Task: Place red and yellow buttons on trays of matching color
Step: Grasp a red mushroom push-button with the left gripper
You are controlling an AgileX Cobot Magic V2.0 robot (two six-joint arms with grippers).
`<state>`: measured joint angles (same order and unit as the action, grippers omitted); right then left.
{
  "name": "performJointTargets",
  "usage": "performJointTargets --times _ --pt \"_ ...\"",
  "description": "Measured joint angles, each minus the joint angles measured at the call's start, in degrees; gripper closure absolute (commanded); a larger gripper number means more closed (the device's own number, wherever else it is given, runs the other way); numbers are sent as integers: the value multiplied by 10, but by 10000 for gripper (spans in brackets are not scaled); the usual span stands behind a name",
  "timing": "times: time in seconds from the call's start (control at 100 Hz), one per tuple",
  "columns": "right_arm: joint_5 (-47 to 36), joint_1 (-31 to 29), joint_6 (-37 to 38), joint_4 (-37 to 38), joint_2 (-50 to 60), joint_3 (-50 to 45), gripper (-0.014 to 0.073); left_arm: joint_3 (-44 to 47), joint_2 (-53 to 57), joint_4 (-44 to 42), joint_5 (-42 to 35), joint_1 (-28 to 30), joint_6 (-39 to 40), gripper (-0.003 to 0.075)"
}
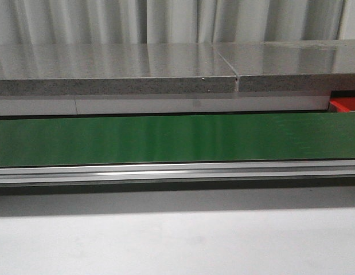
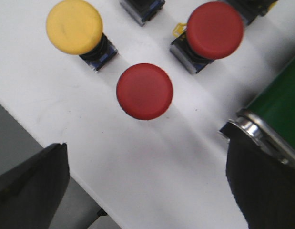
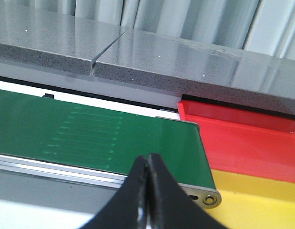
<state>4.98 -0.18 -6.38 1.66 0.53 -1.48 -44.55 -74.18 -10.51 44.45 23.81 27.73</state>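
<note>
Under the left gripper [image 2: 142,191], on the white worktop [image 2: 90,138], stands a red button [image 2: 144,91], with its jaws spread wide above it. Another red button [image 2: 215,29] and a yellow button [image 2: 74,26] stand beyond it. Each looks hard and light, with a smooth round cap, best pinched at the sides. The right gripper [image 3: 148,191] is closed on nothing, near the red tray [image 3: 242,138] and yellow tray [image 3: 257,200] past the green belt's [image 3: 90,138] end.

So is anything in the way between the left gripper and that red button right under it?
Nothing visible is. The left gripper is open, and the red button stands on bare white table in front of its fingers. The yellow button and the other red button stand farther off.
</note>
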Motion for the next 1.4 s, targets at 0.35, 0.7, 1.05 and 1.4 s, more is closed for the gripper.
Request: performJointTargets --times 0.35,0.7,1.05,1.4 --pt "0 0 0 0 0 0 661 -6 -84 8 -58 41 0 82" --pt "0 0 0 0 0 0 661 -6 -115 15 -105 47 0 106" --pt "0 0 0 0 0 0 661 -6 -115 15 -112 47 0 428" --pt "0 0 0 0 0 0 661 -6 -107 15 -105 47 0 685"
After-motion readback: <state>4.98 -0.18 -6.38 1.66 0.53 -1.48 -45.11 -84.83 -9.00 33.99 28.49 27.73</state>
